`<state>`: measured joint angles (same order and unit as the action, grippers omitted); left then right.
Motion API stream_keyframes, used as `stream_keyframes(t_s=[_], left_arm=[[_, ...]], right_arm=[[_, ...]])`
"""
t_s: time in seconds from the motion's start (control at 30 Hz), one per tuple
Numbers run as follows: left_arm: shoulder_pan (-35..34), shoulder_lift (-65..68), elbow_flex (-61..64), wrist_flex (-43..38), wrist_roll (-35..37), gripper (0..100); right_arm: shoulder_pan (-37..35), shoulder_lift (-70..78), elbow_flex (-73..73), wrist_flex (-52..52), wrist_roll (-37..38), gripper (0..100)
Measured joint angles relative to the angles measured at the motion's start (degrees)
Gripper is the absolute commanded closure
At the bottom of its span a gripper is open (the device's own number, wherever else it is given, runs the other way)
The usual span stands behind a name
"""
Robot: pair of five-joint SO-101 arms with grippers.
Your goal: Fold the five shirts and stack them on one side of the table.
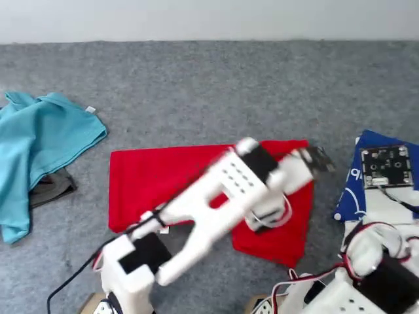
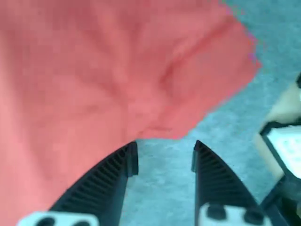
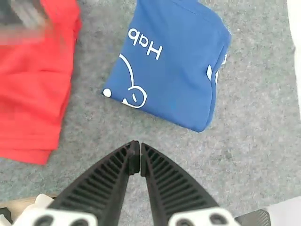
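A red shirt (image 1: 163, 180) lies partly folded in the middle of the grey table. My left arm stretches across it, and my left gripper (image 2: 164, 155) hovers open at the shirt's front edge, nothing between its fingers (image 2: 115, 172). In the high view this gripper (image 1: 314, 159) is over the shirt's right part. A folded blue shirt (image 3: 174, 70) with white print lies at the right (image 1: 363, 190). My right gripper (image 3: 137, 151) is shut and empty just short of it, over bare table. The red shirt's folded edge (image 3: 33, 94) lies beside the blue one.
A light blue shirt (image 1: 39, 140) lies crumpled at the far left, over a dark garment (image 1: 51, 188). The right arm's base, cables and wrist board (image 1: 386, 165) crowd the lower right. Open grey table (image 1: 216, 85) stretches along the back.
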<state>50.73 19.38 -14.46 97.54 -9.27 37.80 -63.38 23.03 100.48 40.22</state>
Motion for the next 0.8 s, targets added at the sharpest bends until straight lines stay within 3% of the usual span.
stream_keyframes(t_s=[0.2,0.47,0.7,0.8], left_arm=[[5.2,5.3,0.0,-1.2,0.0,76],[6.3,10.2,-0.4,-1.7,-1.2,75],[5.5,19.9,-5.9,-2.0,-1.4,75],[5.5,24.5,-9.7,-1.7,-1.4,81]], right_arm=[[0.0,-0.4,0.0,0.0,0.0,98.3],[0.0,-0.5,0.0,0.1,0.0,98.3],[0.0,-0.5,0.0,0.1,0.0,98.3],[0.0,-0.5,0.0,0.1,0.0,98.3]])
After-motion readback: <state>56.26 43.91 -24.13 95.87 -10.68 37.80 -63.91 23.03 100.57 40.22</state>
